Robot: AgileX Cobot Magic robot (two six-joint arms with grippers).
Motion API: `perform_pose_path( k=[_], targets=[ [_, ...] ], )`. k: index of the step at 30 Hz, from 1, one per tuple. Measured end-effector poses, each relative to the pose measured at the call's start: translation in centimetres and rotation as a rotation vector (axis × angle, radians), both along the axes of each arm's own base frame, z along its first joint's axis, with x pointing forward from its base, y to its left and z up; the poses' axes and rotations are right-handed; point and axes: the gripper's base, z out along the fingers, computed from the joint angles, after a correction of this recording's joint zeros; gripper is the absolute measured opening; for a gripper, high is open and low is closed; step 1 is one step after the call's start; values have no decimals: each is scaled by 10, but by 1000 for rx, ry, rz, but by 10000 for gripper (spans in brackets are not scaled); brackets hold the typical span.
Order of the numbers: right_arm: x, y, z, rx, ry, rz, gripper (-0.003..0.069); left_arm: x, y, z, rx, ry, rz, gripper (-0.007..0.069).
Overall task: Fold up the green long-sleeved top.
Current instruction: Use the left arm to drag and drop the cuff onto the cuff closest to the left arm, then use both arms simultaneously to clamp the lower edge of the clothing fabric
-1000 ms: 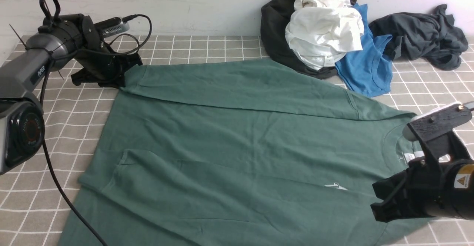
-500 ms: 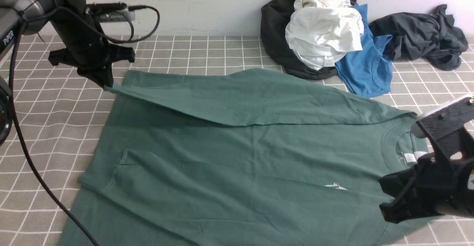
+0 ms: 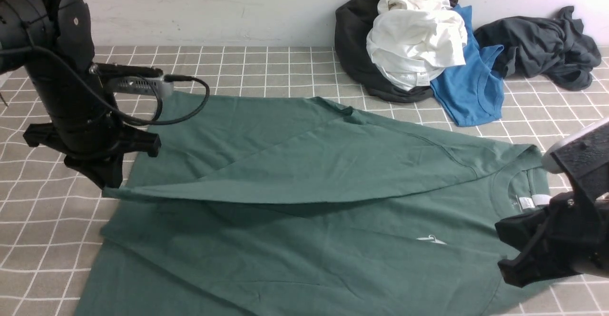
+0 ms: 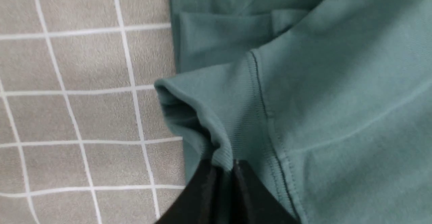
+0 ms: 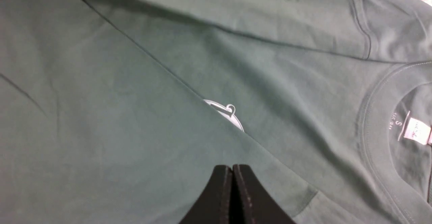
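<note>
The green long-sleeved top [image 3: 309, 249] lies spread on the checked table, its neck label [image 3: 525, 203] to the right. My left gripper [image 3: 108, 185] is shut on the cuff of the far sleeve [image 3: 304, 173]. That sleeve is lifted and stretched diagonally over the body. In the left wrist view the black fingertips [image 4: 224, 166] pinch the ribbed cuff [image 4: 216, 116]. My right gripper [image 3: 505, 249] hangs shut and empty just above the top near the collar. Its closed tips [image 5: 232, 167] sit close to the half-hidden white logo [image 5: 226, 113].
A heap of clothes lies at the back right against the wall: a white garment [image 3: 414, 35], a blue tee [image 3: 471, 87], a black one [image 3: 352, 40] and a dark grey one [image 3: 542, 44]. A black cable [image 3: 192, 104] loops off the left wrist above the top.
My left gripper has come from the far left corner toward the near side, carrying the sleeve cuff and dragging the sleeve across the body. The right gripper has drifted slightly right.
</note>
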Motion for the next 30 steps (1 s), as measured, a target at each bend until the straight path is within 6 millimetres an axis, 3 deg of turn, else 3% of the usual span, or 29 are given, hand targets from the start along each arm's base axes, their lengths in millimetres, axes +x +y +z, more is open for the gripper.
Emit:
perform_pose_path(
  k=[3, 7, 12, 14, 15, 19, 23, 25, 30],
  targets=[
    [0, 0, 0, 8, 2, -4, -10, -7, -1, -14, 11, 34, -12, 53],
    [0, 0, 0, 11, 4, -5, -10, -16, -4, -26, 39, 77, -72, 192],
    [-2, 0, -2, 5, 35, -2, -10, -32, -7, -1, 56, 49, -156, 421],
    [-3, 0, -2, 4, 45, -2, -10, -41, -12, 5, 59, 51, -210, 448],
    [-4, 1, -3, 13, 59, -6, -10, -61, -26, 7, 60, 64, -343, 475],
    [-6, 2, -5, 25, 96, 0, -10, -113, -51, -23, 70, 188, -720, 481],
    [-9, 3, -6, 2, 112, 52, -10, -156, -52, -67, 113, 264, -1033, 440],
    [-9, 4, -6, 3, 110, 70, -10, -167, -47, -80, 137, 268, -1085, 414],
    [-10, 6, -5, 22, 108, 93, -10, -165, -44, -90, 201, 171, -1105, 351]
  ],
)
